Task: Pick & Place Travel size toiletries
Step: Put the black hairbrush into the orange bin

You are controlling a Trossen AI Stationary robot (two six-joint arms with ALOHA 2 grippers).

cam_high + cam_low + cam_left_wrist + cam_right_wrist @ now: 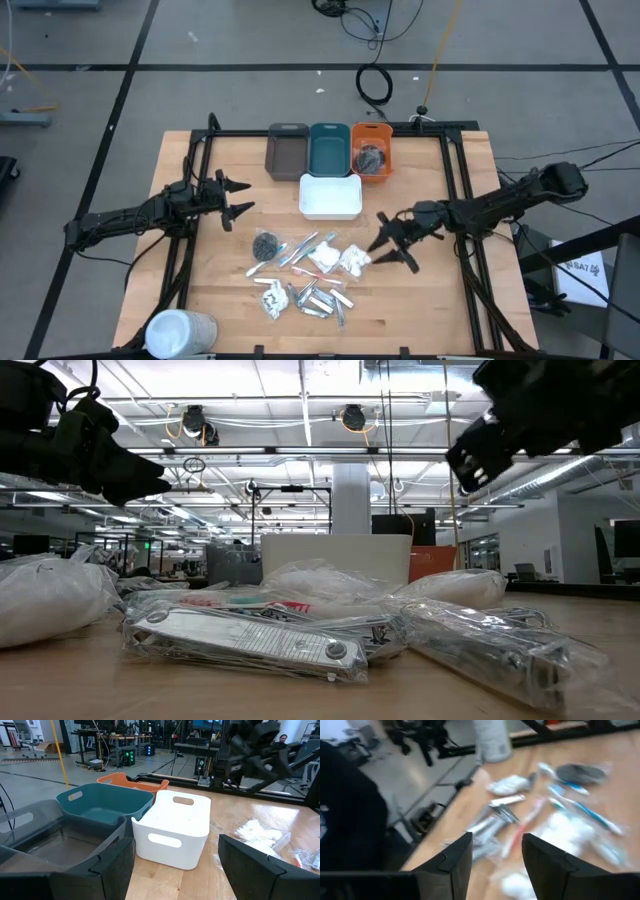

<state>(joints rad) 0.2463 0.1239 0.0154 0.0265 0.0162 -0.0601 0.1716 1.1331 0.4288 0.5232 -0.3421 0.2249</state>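
My right gripper [393,246], jaws apart and empty, hangs beside the travel size toiletries [305,272] heaped mid-table toward the front edge; I'd single out one wrapped packet before closing. Left gripper [235,197] waits open.

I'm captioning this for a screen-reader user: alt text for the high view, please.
Wrapped toiletries lie scattered on a wooden table below four trays. The right gripper hovers open beside the pile; the left gripper waits open.
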